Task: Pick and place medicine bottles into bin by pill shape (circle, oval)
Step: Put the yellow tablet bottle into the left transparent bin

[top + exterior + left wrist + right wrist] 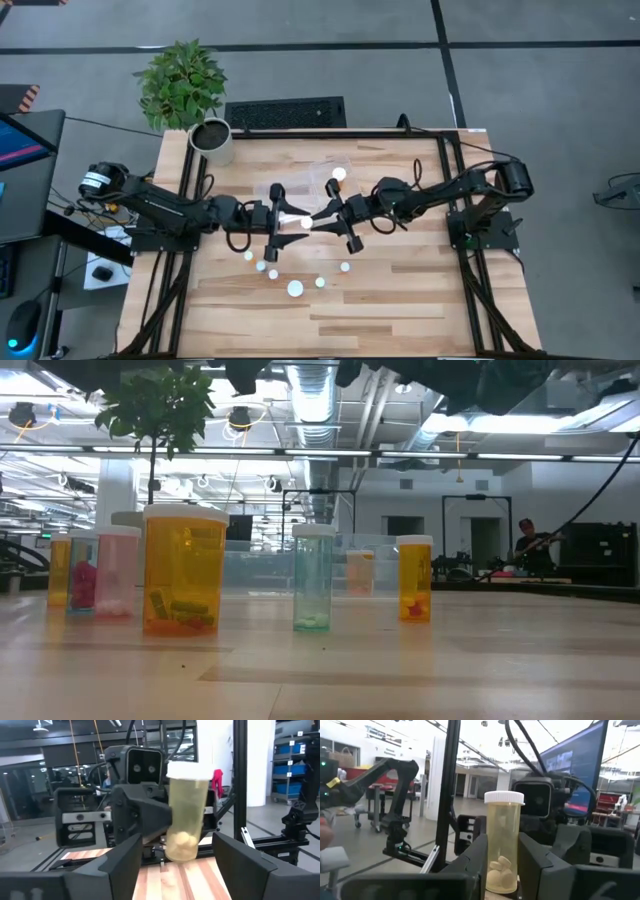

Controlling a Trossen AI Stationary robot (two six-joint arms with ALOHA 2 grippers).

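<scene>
Wooden slats form the table, a potted plant at its far left corner. Above mid-table the right end effector is clenched on a pale bottle with white pills, held upright. The left end effector faces it, its spread fingers on either side of the same bottle, not touching. Other bottles stand on the near half of the table. The clear bin sits behind the arms, one bottle in it.
</scene>
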